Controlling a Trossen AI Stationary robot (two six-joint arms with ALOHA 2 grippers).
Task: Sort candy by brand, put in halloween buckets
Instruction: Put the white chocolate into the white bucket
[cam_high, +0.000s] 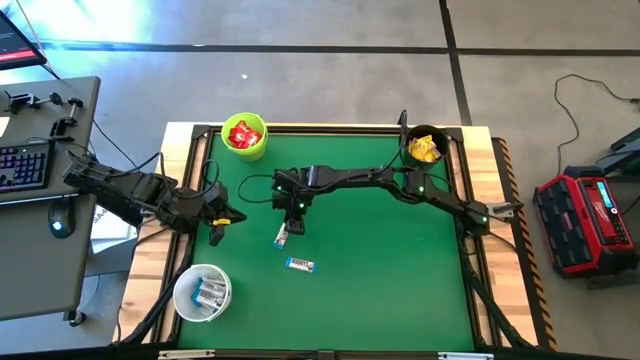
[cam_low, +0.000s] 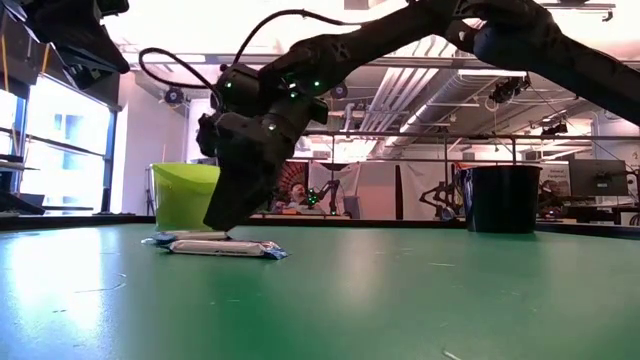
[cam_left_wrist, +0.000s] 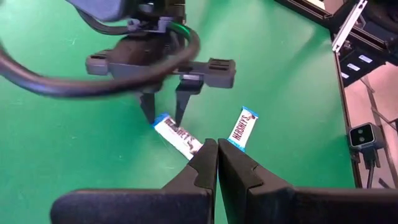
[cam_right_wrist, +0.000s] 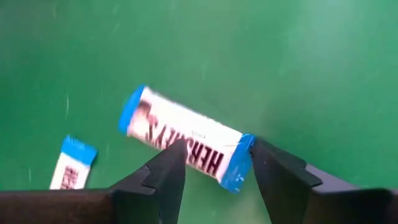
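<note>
Near the table's (cam_high: 400, 300) middle, the right gripper (cam_high: 291, 226) straddles one end of a white-and-blue bar (cam_high: 282, 237), fingers apart; the left gripper (cam_high: 216, 235), closed, waits by the left edge.

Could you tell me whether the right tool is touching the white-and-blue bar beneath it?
Cannot tell. In the right wrist view the right tool has open fingers straddling the bar near one end, but no view plainly shows either contact or a gap.
</note>
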